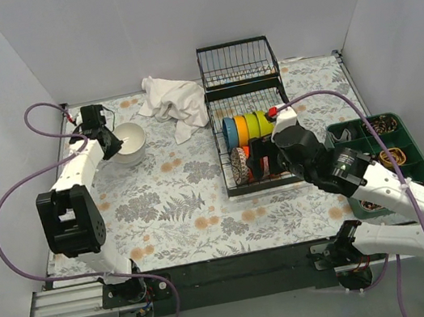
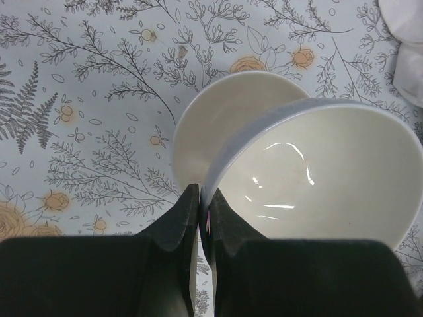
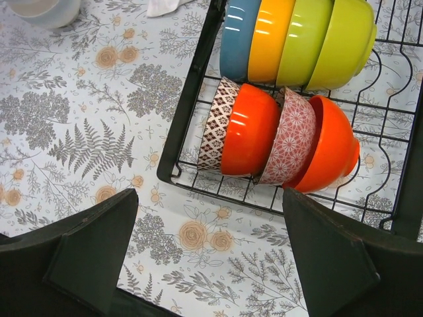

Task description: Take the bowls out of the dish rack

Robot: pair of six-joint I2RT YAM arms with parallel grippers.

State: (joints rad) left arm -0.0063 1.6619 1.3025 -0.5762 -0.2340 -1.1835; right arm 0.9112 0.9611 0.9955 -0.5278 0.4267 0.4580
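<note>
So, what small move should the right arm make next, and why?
Probably lower the open right gripper onto the brown patterned bowl at the end of the near row in the dish rack: the jaws stand wide above that row, empty, and that bowl is outermost.

1. The rack (image 1: pixel 217 145) lies below and ahead of the right claw (image 1: pixel 265 159).
2. In the rack, bowls stand on edge: the front row (image 3: pixel 277 135) just ahead of that claw, the back row (image 3: pixel 297 39) beyond.
3. The tray (image 1: pixel 406 132) sits to that claw's right.
4. The cloth (image 1: pixel 173 100) lies left of the rack.
5. A bowl (image 2: pixel 317 178) sits in the left claw (image 2: pixel 200 193), with a second bowl (image 2: pixel 225 112) just beyond it.
</note>
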